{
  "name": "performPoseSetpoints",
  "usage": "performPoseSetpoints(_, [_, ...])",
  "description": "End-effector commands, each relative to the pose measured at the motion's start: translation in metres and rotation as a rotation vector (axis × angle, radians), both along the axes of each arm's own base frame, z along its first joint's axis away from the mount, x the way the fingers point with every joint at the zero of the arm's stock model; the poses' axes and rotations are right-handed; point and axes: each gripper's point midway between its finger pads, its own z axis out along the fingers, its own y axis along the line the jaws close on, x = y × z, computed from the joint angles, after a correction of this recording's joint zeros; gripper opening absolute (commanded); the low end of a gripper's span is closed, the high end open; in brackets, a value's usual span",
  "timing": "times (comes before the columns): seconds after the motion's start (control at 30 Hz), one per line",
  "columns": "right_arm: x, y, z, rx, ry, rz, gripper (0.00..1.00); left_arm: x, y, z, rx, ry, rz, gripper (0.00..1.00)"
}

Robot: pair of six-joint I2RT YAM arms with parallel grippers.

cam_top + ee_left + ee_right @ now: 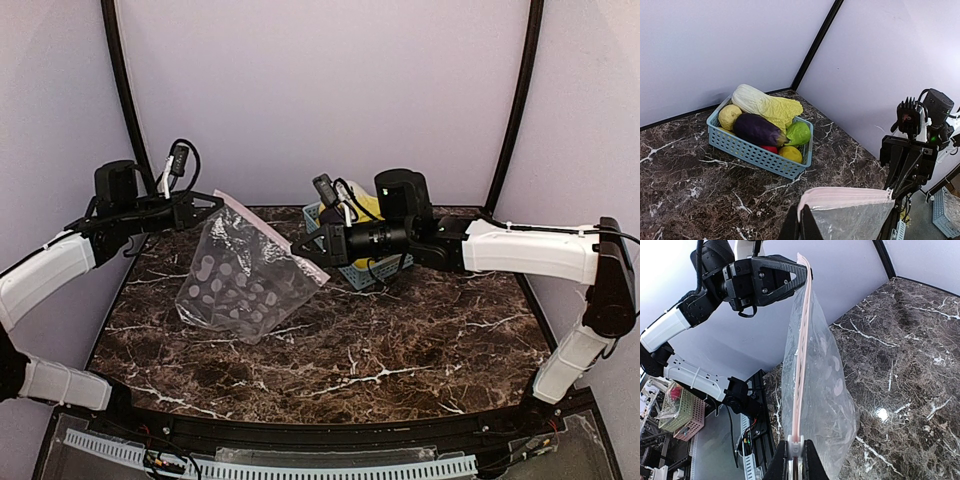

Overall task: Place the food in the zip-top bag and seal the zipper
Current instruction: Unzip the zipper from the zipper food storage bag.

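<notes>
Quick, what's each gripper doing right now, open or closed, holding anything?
Left gripper: closed, fingers pinching one end of the zipper on the zip-top bag.
Right gripper: closed, fingers pinching the zipper's other end.

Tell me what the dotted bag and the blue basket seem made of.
The zip-top bag: probably thin clear plastic film, glossy; it wrinkles, sags and is see-through. The basket: likely rigid moulded plastic, light blue, faint sheen; its slatted walls hold shape.

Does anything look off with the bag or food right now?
Yes. The zip-top bag hangs stretched between the left fingers and right fingers, looking empty, its zipper pulled flat and apparently closed, while all the food sits in the basket.
</notes>
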Motion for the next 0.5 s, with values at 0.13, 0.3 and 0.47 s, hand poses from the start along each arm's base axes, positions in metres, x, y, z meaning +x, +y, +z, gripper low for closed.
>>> performPoseSetpoints(0.13, [-0.004, -0.003, -0.019, -0.041, 0.042, 0.014, 0.00, 0.012, 0.030, 0.016, -0.011, -0.064, 0.128, 0.01])
performPoseSetpoints(0.3, [-0.004, -0.003, -0.018, -0.040, 0.040, 0.014, 0.00, 0.014, 0.038, 0.019, -0.013, -0.074, 0.152, 0.01])
performPoseSetpoints(0.47, [-0.005, -0.004, -0.019, -0.042, 0.041, 0.013, 0.00, 0.017, 0.045, 0.021, -0.018, -0.076, 0.170, 0.01])
